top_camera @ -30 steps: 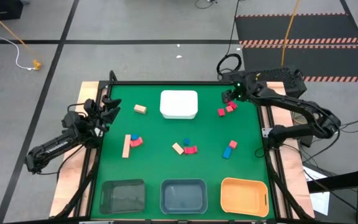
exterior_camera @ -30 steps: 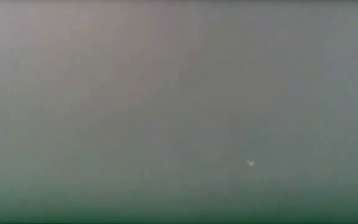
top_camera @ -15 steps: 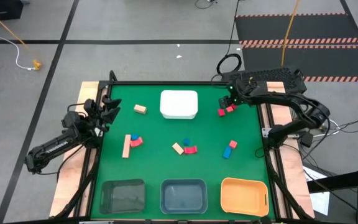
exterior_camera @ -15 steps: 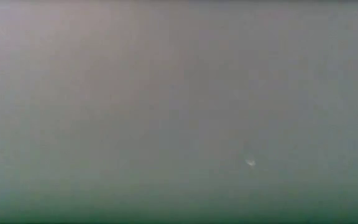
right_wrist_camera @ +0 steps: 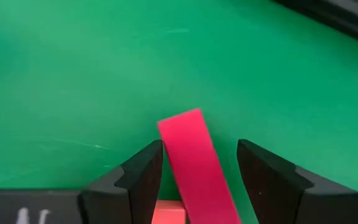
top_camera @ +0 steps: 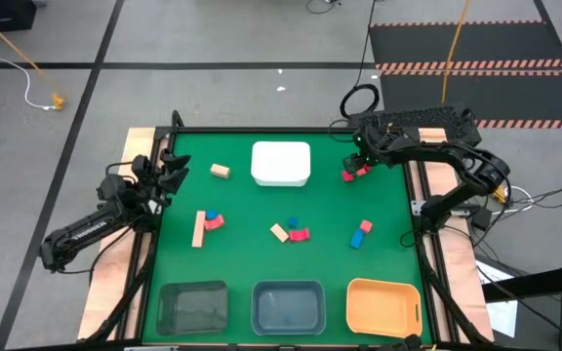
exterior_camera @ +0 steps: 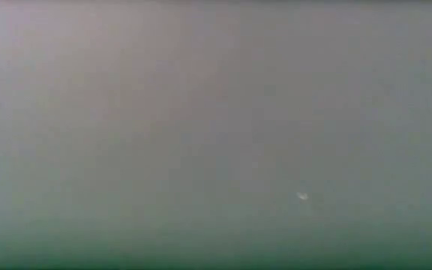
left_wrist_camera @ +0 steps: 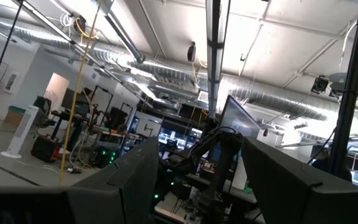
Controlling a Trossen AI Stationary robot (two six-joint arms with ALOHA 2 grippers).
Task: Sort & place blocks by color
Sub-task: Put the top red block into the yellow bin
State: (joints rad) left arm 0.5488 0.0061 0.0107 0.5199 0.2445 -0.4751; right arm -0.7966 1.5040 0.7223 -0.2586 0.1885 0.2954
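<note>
Red, blue and tan blocks lie scattered on the green mat (top_camera: 261, 200). My right gripper (top_camera: 358, 162) is down over a cluster of red blocks (top_camera: 351, 175) near the far right corner. In the right wrist view it is open (right_wrist_camera: 199, 177), and a red bar (right_wrist_camera: 194, 165) lies flat on the mat between its two fingers, close beside one of them; a lighter red block (right_wrist_camera: 166, 213) sits just behind the bar. My left gripper (top_camera: 169, 175) waits at the table's left edge, open and pointing upward (left_wrist_camera: 197, 186).
A white tray (top_camera: 281, 163) stands at the far middle. Dark grey (top_camera: 192, 305), blue-grey (top_camera: 289, 306) and orange (top_camera: 382, 306) bins line the near edge. Other blocks: tan (top_camera: 220, 171), a tan bar (top_camera: 199, 228), a middle group (top_camera: 291, 232), a red and blue pair (top_camera: 361, 233). The low view shows only grey haze.
My right gripper has moved a little toward the near edge and down onto the red cluster, so that it now covers part of it. The blocks have stayed where they were.
</note>
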